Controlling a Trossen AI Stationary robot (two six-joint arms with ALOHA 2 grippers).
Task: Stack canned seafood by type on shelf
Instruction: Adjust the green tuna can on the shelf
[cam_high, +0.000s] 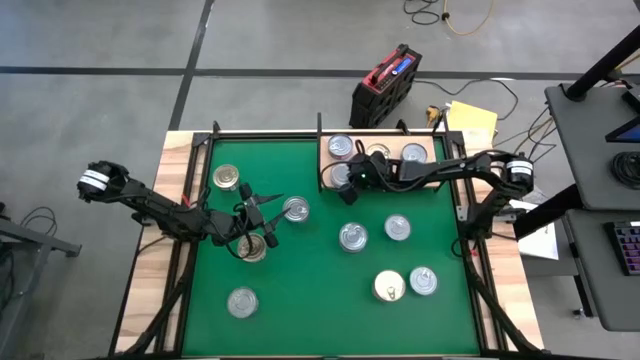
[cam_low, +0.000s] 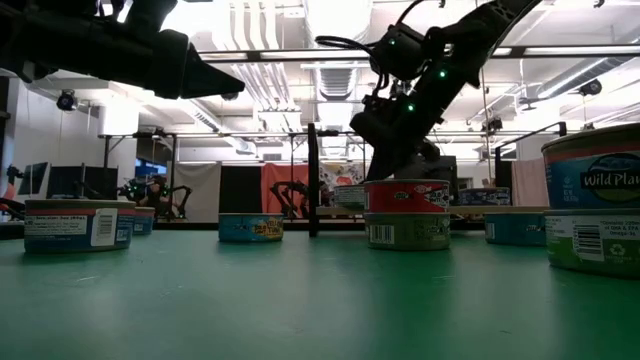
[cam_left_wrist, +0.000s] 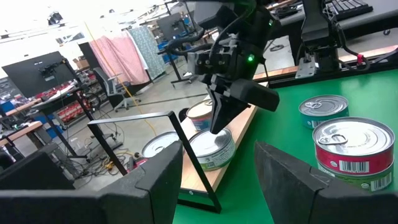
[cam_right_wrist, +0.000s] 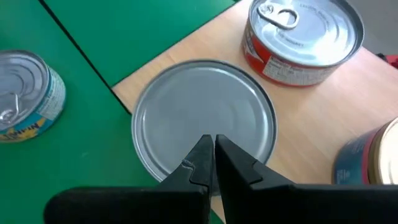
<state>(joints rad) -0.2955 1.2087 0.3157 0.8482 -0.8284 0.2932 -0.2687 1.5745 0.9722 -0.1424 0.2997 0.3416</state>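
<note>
With cans (cam_high: 341, 147) aboard, pale shelf (cam_high: 432, 164).

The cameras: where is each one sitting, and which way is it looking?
High view: above the table, looking straight down; both arms, green mat, shelf.
Low view: at mat height, looking level across cans into the room; an arm drops in from above.
Left wrist view: on the left arm, looking past its open left tool toward the right arm at the shelf.
Right wrist view: on the right arm, its shut right tool over a plain-lidded can.
Shared: both wrist views show that can on the shelf.
</note>
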